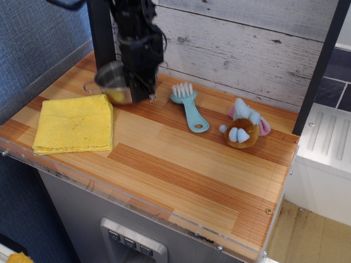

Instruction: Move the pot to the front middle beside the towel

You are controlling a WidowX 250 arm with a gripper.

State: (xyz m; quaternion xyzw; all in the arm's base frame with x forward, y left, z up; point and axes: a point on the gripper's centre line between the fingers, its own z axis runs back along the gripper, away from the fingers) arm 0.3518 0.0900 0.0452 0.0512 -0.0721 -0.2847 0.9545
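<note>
Black fingers (pixel 143 94) pinching the rim of the shallow shiny steel pot (pixel 114 82), tilted above the wooden tabletop (pixel 181 159), near the square yellow towel (pixel 74 124).

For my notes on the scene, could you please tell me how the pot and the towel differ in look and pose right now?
The pot is round, shiny metal; the towel is square, matte yellow cloth. The pot appears raised and tilted at the back left, gripped at its rim by the hand, while the towel lies nearer the front left, its back right corner nudged up by the pot. The pot looks motion-blurred; the towel is sharp. They look similar in width.
</note>
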